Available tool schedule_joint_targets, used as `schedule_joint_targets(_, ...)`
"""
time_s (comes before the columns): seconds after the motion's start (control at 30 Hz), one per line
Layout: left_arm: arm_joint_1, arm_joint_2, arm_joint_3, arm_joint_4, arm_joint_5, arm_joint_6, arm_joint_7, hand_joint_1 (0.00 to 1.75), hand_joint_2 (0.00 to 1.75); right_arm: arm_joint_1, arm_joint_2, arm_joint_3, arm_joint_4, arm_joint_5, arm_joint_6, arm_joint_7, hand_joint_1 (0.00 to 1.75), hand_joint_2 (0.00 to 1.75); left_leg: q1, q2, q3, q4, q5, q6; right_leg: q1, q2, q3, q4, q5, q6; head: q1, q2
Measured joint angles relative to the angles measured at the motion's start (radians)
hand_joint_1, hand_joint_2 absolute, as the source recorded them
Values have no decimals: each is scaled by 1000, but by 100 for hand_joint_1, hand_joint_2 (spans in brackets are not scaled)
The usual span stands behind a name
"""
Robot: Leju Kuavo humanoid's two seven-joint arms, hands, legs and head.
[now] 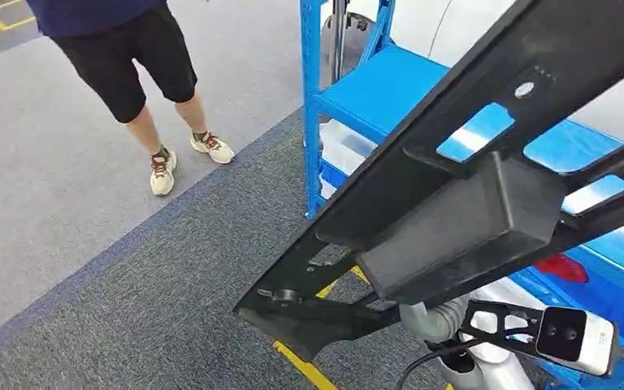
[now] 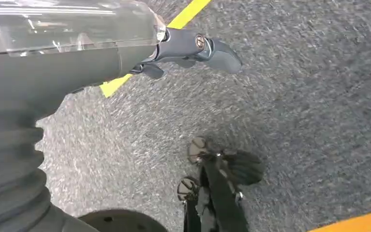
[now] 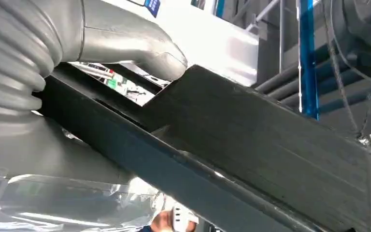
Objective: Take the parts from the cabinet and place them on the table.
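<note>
A long black plastic part (image 1: 455,195) with cut-out windows and a boxy block on it crosses the head view on a slant, lifted in front of the blue cabinet (image 1: 390,81). My right hand (image 3: 140,48) grips it from beneath; in the right wrist view the grey thumb lies over the part's edge (image 3: 251,145). In the head view only the right wrist (image 1: 439,321) and its camera show under the part. My left hand (image 2: 193,48) hangs over the grey carpet with its dark fingers stretched out and nothing in it.
A person in dark shorts and light shoes (image 1: 130,57) stands on the carpet at the back left. The cabinet's lower shelves hold a clear bin (image 1: 343,146) and a red item (image 1: 561,266). Yellow tape (image 1: 301,366) marks the floor by the cabinet.
</note>
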Motion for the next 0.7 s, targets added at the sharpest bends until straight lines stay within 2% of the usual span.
schedule_joint_targets(0.03, -5, 2, -1, 0, -3, -2, 0, 0, 175, -1, -1, 0, -2, -2, -6, 0, 175, 175, -14, 18, 10, -24, -16, 10, 8, -8, 1, 1, -4, 7, 0, 0)
schedule_joint_targets(0.07, -7, 4, -2, 0, -7, -3, 0, 0, 175, -1, -2, 0, -3, -6, -8, 0, 175, 175, -12, 4, 6, -26, -11, 19, 8, -14, 1, 1, -5, 11, 0, 0)
schedule_joint_targets(0.13, -4, 10, -3, 0, -10, -4, 0, 0, 175, -1, -3, -1, -5, -10, -7, 0, 175, 175, -16, -14, 0, -24, -13, 27, 7, -32, 4, -2, -6, 19, 0, 0)
schedule_joint_targets(0.17, -3, 14, -3, 0, -10, -8, 0, 0, 175, -1, -3, -1, -6, -9, -7, 0, 175, 175, -14, -24, 3, -33, -9, 34, 9, -42, 8, -2, -9, 26, 0, 0)
schedule_joint_targets(0.2, -1, 16, -3, 0, -11, -14, -1, 0, 175, 1, -3, -3, -10, -7, -7, 0, 175, 175, -7, -34, 11, -40, -3, 40, 1, -15, 8, 11, -21, 32, 0, 0)
schedule_joint_targets(0.23, -3, 16, -4, 0, -12, -16, -3, 0, 175, 5, -3, -6, -13, -5, -6, 0, 175, 175, -6, -42, 10, -42, -2, 44, -1, 31, -13, 54, -52, 33, 0, 0)
schedule_joint_targets(0.27, -8, 20, -5, 0, -12, -17, -3, 0, 175, 13, -3, -10, -16, -5, -5, -1, 175, 175, -6, -50, 9, -42, 0, 50, -1, 54, -47, 126, -91, 33, 0, 0)
schedule_joint_targets(0.33, -11, 22, -5, 0, -12, -17, -5, 0, 175, 31, -5, -19, -19, -3, -4, -1, 175, 175, -8, -75, 8, -40, 0, 52, -2, 74, -131, 292, -155, 37, 0, 0)
schedule_joint_targets(0.37, -10, 23, -5, 0, -12, -17, -5, 0, 175, 39, -5, -22, -19, -4, -3, -1, 175, 175, -8, -88, 8, -39, -1, 52, -2, 75, -153, 325, -152, 39, 0, 0)
schedule_joint_targets(0.4, -10, 23, -5, 0, -13, -17, -5, 0, 175, 45, -8, -26, -19, -4, -2, 0, 175, 175, -8, -100, 9, -38, -1, 51, -3, 75, -150, 308, -127, 38, 0, 0)
schedule_joint_targets(0.43, -8, 23, -5, 0, -13, -17, -5, 0, 175, 50, -8, -29, -21, -4, 2, 0, 175, 175, -7, -113, 10, -36, -2, 50, -4, 77, -126, 245, -82, 37, 0, 0)
schedule_joint_targets(0.47, -8, 23, -5, 0, -13, -17, -5, 0, 175, 55, -8, -35, -25, -4, 7, 0, 175, 175, -7, -126, 10, -33, -4, 47, -6, 83, -90, 159, -34, 36, 0, 0)
schedule_joint_targets(0.5, -7, 23, -5, 0, -14, -17, -5, 0, 175, 59, -8, -42, -30, -3, 12, 0, 175, 175, -6, -138, 9, -27, -7, 42, -12, 112, -48, 66, 12, 36, 0, 0)
schedule_joint_targets(0.53, -8, 23, -5, 0, -16, -17, -5, 0, 175, 64, -8, -47, -31, -1, 13, -1, 175, 175, -10, -148, 3, -19, -10, 37, -14, 161, -33, 27, 2, 36, 0, 0)
schedule_joint_targets(0.57, -9, 23, -5, 0, -20, -17, -4, 0, 175, 74, -8, -50, -35, 5, 13, -1, 175, 175, -9, -161, -3, -14, -11, 32, -13, 148, -35, 24, 6, 34, 0, 0)
schedule_joint_targets(0.6, -6, 23, -6, 0, -24, -15, -1, 0, 175, 85, -8, -52, -41, 16, 13, 0, 175, 175, -7, -166, -5, -16, -9, 26, -10, 139, -34, 24, 5, 30, 0, 0)
schedule_joint_targets(0.67, 3, 23, -6, 0, -29, -12, 7, 0, 175, 96, -6, -53, -45, 27, 15, 0, 175, 175, -1, -183, -8, -22, -6, 10, -5, 123, -31, 19, 9, 15, 0, 0)
schedule_joint_targets(0.7, 5, 24, -6, 0, -29, -10, 12, 0, 175, 99, -3, -53, -50, 33, 20, 0, 175, 175, 2, -174, -7, -15, -12, 8, -11, 108, -26, 9, 14, 6, 0, 0)
